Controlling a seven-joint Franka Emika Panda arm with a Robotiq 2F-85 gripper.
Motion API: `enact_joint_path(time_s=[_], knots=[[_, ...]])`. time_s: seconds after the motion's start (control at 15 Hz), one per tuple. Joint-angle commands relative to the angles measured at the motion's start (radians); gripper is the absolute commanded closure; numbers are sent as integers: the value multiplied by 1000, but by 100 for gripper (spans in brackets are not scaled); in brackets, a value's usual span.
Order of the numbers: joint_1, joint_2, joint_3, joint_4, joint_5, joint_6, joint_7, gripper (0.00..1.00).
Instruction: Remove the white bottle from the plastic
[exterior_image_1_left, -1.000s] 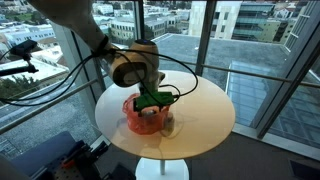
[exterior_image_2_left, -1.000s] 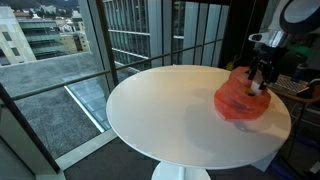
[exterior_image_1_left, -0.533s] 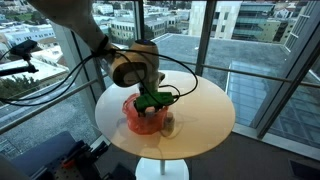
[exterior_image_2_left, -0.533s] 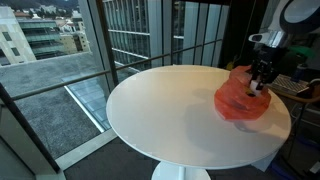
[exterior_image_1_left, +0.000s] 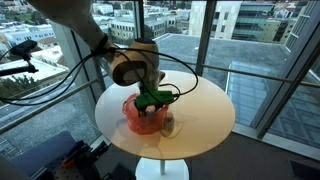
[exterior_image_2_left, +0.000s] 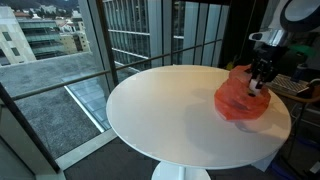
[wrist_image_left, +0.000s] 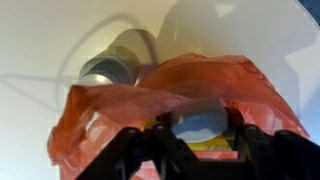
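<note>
The plastic (wrist_image_left: 110, 115) is a red-orange translucent container on the round white table (exterior_image_1_left: 200, 105), and shows in both exterior views (exterior_image_1_left: 138, 120) (exterior_image_2_left: 238, 102). My gripper (exterior_image_1_left: 150, 103) (exterior_image_2_left: 261, 84) reaches down into it from above. In the wrist view the white bottle (wrist_image_left: 199, 120) stands inside the plastic, pale with a separate yellow package below it. My gripper (wrist_image_left: 198, 138) is shut on it, a black finger pressed against each side. The plastic's rim hides the bottle's lower part.
A shorter grey-brown little bottle (wrist_image_left: 115, 62) (exterior_image_1_left: 168, 124) stands on the table just outside the plastic. The table's edge (exterior_image_2_left: 150, 150) runs close by, with floor-to-ceiling windows around it. Black cables (exterior_image_1_left: 185, 85) trail from the arm.
The arm has stayed over the plastic. The fingers look drawn in closer on the bottle than a second ago; the plastic and little bottle have not shifted.
</note>
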Motion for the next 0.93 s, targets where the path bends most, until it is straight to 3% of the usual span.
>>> enact_joint_path(time_s=[0.0, 0.4, 0.87], knots=[[-7, -70, 9, 1, 23, -57, 12, 73], [11, -166, -12, 29, 71, -186, 41, 73], [14, -251, -54, 118, 52, -326, 185, 73]])
